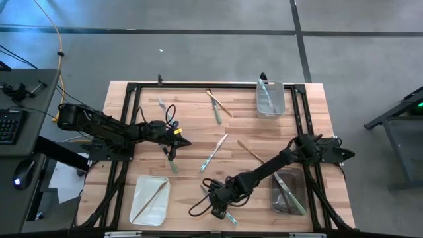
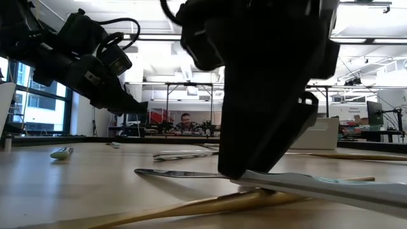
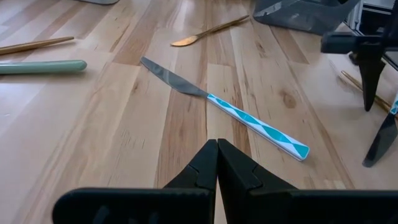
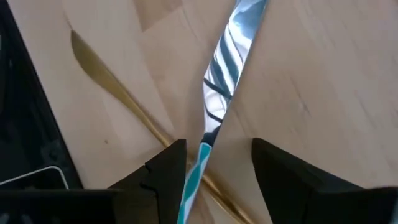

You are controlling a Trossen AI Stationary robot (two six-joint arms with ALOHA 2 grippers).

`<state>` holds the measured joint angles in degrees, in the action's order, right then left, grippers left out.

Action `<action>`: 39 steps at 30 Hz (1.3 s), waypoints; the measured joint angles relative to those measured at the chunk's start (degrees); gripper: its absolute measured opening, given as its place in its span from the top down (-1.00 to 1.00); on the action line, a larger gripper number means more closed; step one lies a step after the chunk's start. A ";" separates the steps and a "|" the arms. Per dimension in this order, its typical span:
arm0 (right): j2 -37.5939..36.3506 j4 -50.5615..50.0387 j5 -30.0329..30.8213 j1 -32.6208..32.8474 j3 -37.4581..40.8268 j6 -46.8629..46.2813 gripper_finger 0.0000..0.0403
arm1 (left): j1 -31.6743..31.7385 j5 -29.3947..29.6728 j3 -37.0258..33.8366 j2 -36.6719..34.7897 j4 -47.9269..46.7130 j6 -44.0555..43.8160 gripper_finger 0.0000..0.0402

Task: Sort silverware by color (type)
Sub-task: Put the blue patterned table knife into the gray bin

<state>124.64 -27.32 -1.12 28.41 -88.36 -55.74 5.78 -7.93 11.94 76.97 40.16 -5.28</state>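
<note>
Straddling a blue-handled knife [image 4: 224,81], the right gripper [image 4: 217,158] stands with its fingers wide, one on either side of the piece and not yet closed on it, low at the near edge of the surface [image 1: 192,125]. That knife lies across a gold utensil [image 4: 106,81], touching it. By judgement it is light, stiff and smooth; the polished blade would likely slip, so the patterned handle is the sounder place to take hold, and the gold piece beneath could be dragged along.

The left gripper [image 3: 216,163] is closed on nothing and hovers mid-surface, pointing at a second blue-handled knife [image 3: 224,106] lying flat and alone. More silverware is scattered about: a green-handled piece [image 3: 43,66] and a gold knife [image 3: 208,31].

Three trays stand on the pale wooden planks: a white tray [image 1: 151,198] holding one gold piece, a clear tray [image 1: 269,99], and a dark tray [image 1: 289,192].

Beyond is a bright workshop; a person [image 2: 186,121] sits far back.
</note>
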 joint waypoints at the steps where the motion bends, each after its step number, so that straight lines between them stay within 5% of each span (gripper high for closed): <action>1: 0.14 0.01 -0.17 -0.01 -0.02 -0.08 0.12 | 0.02 0.01 0.00 0.00 0.00 0.00 1.00; 6: 0.36 -0.13 0.38 -0.01 -0.07 0.83 0.18 | 0.02 0.19 0.00 0.00 -0.02 -0.02 1.00; 20: 0.63 -0.52 -3.08 -1.88 -0.13 8.08 0.84 | 0.00 0.23 0.00 0.00 -0.06 -0.02 1.00; 25: 1.11 -8.92 -1.99 -2.52 -4.78 15.66 0.97 | 0.02 0.23 0.00 0.00 -0.09 -0.02 1.00; 33: 1.05 -37.58 12.63 -3.11 -21.83 27.28 0.98 | 0.00 0.21 0.00 0.00 -0.13 0.02 1.00; 39: 0.32 -57.17 40.10 -2.24 -31.85 31.26 0.98 | 0.02 0.22 0.00 0.00 -0.12 1.00 1.00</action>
<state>124.96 -84.50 38.98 26.17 -120.21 -24.47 5.80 -7.71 11.94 76.97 40.04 -4.28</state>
